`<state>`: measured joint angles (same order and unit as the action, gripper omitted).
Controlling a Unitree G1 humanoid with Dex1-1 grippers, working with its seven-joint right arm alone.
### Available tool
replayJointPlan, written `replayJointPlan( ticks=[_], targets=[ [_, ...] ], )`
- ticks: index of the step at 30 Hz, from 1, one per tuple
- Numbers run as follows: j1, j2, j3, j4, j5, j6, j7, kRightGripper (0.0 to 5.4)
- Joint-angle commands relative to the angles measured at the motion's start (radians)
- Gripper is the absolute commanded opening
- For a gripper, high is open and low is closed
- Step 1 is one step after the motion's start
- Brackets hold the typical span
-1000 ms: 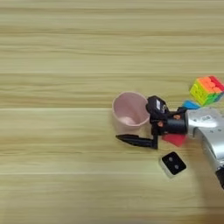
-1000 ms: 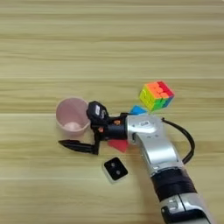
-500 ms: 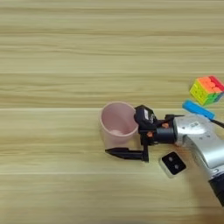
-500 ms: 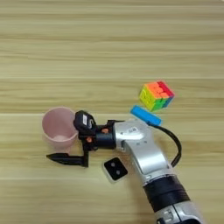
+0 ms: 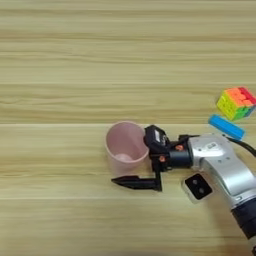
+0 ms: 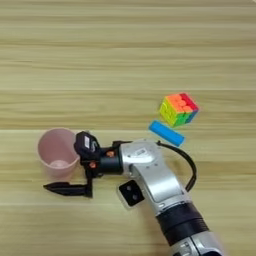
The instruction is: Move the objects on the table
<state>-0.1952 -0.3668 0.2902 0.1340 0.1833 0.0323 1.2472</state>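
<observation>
Found the claw [image 5: 141, 161] low in the middle of the frame, spread wide. Saw the claw's black camera housing at the right side of the pink cup [image 5: 125, 145]. Saw one finger [image 5: 134, 182] lying flat on the surface [image 5: 75, 60], just under the cup and pointing left. Could not tell for sure if the cup was pinched or only pushed; looked more like pushed.

Had moved left and a bit down the frame in the last second, claw and cup together. Had started nearer the right side, close to the other toys. Stood upright on the wood, mouth up, with nothing clear inside.

Behind the claw, saw the silver forearm [image 5: 220, 160] coming in from the lower right corner. Spotted the small white cube with the black face [image 5: 198, 186] just under that forearm, left where it was before. Spotted the blue bar [image 5: 226, 126] and the puzzle cube [image 5: 236, 102] at the right edge, also left in place. Could not find the red cube now; maybe hidden under the arm.

So, one toy on the move and pulled well apart from the rest. Probably more sliding or a let-go to come.
</observation>
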Motion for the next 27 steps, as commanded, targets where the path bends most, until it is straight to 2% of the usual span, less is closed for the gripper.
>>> replayJointPlan(
  ticks=[1, 13, 27],
  targets=[
    [-0.059, 0.011, 0.007, -0.028, -0.008, -0.005, -0.039, 5.38],
    [-0.078, 0.051, 0.058, -0.039, -0.025, 0.001, -0.051, 5.38],
    [-0.086, 0.071, 0.088, -0.050, -0.028, 0.007, -0.059, 5.38]
  ],
)
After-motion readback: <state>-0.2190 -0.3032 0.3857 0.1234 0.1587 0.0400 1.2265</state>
